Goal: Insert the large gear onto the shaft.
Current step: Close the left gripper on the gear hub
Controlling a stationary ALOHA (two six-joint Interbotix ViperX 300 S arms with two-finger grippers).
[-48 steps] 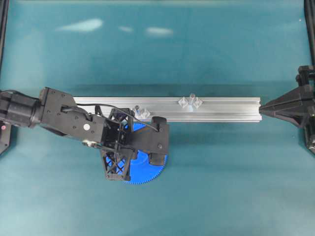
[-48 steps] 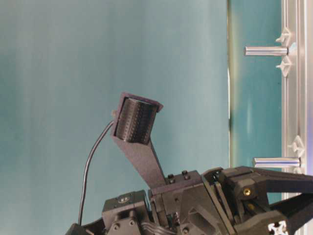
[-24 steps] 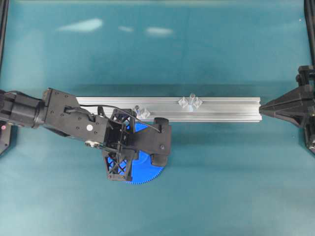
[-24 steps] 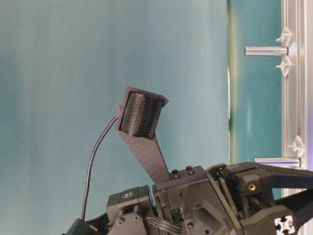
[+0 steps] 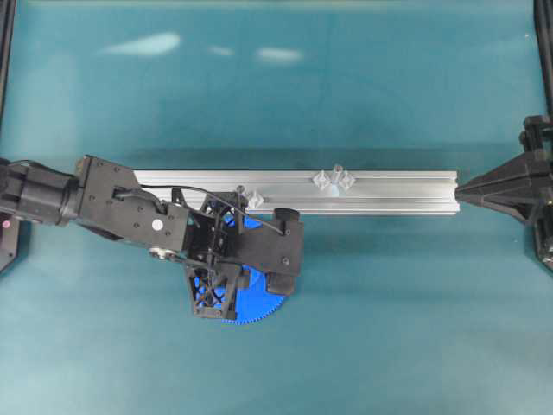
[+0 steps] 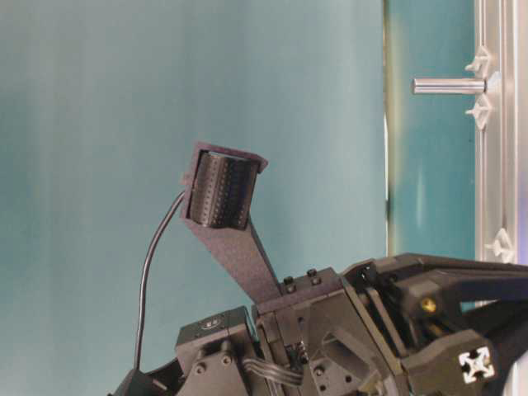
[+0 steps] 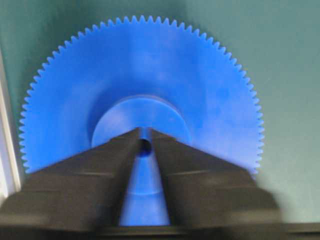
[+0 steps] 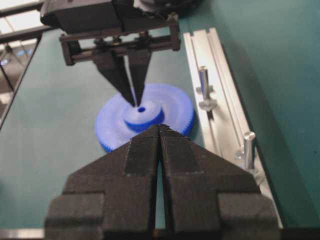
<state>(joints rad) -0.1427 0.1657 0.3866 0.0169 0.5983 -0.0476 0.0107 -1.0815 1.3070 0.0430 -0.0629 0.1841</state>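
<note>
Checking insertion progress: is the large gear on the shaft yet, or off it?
Off. The large gear lies flat on the table beside the rail, its centre hole empty; both pins stand bare.

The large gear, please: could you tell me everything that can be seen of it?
The large gear is a wide, flat, bright-blue disc, plastic by its look, with fine teeth round the rim and a raised round hub with a small centre hole. It lies flat on the teal table beside the rail, not on a shaft. The left gripper points down over the hub, tips a little apart at the hole; whether they touch it is unclear.
</note>
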